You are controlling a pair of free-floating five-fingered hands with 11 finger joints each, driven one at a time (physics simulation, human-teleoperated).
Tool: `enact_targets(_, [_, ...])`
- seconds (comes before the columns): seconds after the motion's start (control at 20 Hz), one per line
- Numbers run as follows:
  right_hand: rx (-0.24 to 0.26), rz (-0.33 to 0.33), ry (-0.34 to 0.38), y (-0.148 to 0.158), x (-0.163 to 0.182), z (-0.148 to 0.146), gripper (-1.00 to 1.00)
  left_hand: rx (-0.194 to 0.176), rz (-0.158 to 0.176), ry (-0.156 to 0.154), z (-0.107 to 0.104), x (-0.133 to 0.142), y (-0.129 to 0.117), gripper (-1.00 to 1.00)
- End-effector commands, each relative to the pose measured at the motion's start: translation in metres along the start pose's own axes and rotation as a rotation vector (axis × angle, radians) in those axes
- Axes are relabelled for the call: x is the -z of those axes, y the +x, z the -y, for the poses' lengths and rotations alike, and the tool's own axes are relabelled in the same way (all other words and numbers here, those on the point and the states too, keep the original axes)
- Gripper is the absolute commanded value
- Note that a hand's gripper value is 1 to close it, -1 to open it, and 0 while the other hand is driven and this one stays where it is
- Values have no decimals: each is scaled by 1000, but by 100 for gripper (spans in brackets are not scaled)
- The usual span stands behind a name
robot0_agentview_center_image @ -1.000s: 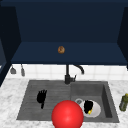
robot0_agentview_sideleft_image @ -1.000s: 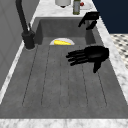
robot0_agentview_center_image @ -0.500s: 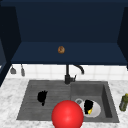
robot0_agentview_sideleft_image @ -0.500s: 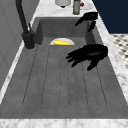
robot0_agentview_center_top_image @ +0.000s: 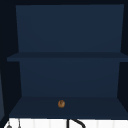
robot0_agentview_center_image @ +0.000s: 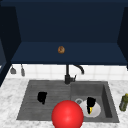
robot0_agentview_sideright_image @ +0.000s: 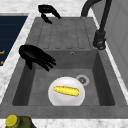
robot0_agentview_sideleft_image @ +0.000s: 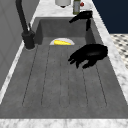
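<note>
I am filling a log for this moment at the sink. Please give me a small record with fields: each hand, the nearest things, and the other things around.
left hand: in the air over the ribbed drainboard, fingers relaxed, holding nothing
right hand: over the sink basin, above the white plate, fingers straight, holding nothing
on plate: one corn cob
near plate: drain
faucet: black, behind the sink
counter: olive bottle at right of sink
shelf: small brown round thing
foreground: red ball
</note>
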Motion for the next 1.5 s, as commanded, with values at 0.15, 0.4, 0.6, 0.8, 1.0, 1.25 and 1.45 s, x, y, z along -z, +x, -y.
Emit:
enact_targets(0.15, [-32,77,43,-11,25,-1,-100,2,-1,2,0,0,0,0])
enact_targets(0.4, [-27,152,25,-21,39,-5,-100,5,-3,3,0,0,0,0])
enact_targets(0.6, [-42,206,42,-27,51,-13,-100,6,-3,4,0,0,0,0])
enact_targets(0.8, [-14,163,54,-25,63,-18,-100,7,-4,5,0,0,0,0])
enact_targets(1.0, [-12,143,48,-25,71,-23,-100,8,-4,5,0,0,0,0])
enact_targets(1.25, [7,-4,27,-18,75,-27,-100,8,-5,6,0,0,0,0])
enact_targets(1.45, [13,-91,27,-15,75,-31,-100,9,-5,6,0,0,-1,0])
